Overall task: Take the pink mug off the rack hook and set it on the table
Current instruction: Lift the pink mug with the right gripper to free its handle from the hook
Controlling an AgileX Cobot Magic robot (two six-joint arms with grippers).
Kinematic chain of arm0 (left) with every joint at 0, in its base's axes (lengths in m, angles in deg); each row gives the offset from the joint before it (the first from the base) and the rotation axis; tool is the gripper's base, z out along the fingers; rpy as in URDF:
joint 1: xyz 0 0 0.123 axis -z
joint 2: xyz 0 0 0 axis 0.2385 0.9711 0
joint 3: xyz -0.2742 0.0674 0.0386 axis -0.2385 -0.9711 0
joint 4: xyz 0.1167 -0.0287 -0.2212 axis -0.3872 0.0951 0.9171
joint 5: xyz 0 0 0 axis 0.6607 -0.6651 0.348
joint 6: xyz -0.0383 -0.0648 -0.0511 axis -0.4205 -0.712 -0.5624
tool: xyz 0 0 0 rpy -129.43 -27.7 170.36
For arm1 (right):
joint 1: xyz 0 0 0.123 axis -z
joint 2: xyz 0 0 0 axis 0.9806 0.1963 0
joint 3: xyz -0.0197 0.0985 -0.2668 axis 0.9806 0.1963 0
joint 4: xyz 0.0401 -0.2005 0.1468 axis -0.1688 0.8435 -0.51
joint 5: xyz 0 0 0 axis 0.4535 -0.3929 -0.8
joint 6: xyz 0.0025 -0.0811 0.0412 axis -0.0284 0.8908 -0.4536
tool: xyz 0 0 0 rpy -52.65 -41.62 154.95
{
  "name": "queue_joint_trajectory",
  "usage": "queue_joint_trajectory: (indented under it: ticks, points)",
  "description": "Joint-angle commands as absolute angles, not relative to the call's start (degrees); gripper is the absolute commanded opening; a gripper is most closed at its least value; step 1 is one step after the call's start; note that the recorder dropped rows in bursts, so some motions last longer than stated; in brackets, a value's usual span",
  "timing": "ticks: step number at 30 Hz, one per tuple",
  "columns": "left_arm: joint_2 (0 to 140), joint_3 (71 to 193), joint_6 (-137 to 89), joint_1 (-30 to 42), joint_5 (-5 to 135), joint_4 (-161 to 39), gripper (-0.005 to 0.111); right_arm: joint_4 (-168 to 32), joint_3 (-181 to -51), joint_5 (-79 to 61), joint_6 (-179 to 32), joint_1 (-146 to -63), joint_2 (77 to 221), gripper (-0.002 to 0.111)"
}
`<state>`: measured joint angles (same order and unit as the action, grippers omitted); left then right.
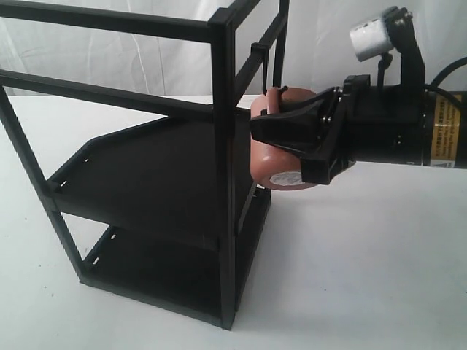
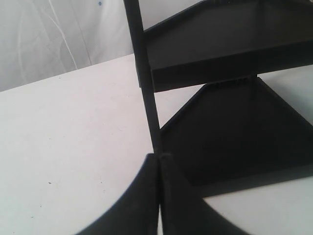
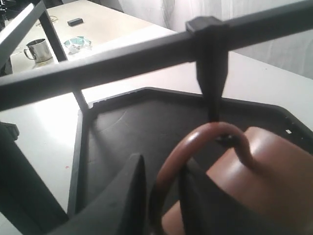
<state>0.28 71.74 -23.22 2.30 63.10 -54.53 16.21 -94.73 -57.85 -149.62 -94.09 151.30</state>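
right gripper (image 3: 164, 166) is pinching the pink mug (image 1: 264, 164) by its loop handle, one finger (image 3: 124, 196) on each side of the loop

mug hangs tipped, white base sticker showing on its lower side, well clear of the table (image 1: 379, 255)

handle is looped over the rack hook (image 3: 212, 73), which drops from a side bar below the top bar of the black rack (image 1: 146, 175)

mug sits just outside the rack's corner post, toward the far edge of the desk

left gripper (image 2: 159, 164): fingers pressed together, nothing between them, low over the desk

its tips line up with a rack post, can't tell if they touch it
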Motion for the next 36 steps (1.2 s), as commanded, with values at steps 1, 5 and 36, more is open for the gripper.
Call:
queue_joint_trajectory:
  ticks: [1, 5, 36]
  points:
    - [-0.01, 71.49, -23.20, 2.23, 63.35, -54.00, 0.000, 14.88, -94.87, -58.06, -147.06, -94.23, 151.58, 0.007]
    - [-0.01, 71.49, -23.20, 2.23, 63.35, -54.00, 0.000, 13.15, -94.87, -58.02, -145.74, -94.23, 151.58, 0.000]
    - [-0.01, 71.49, -23.20, 2.23, 63.35, -54.00, 0.000, 25.72, -94.87, -49.36, -149.73, -94.02, 142.80, 0.000]
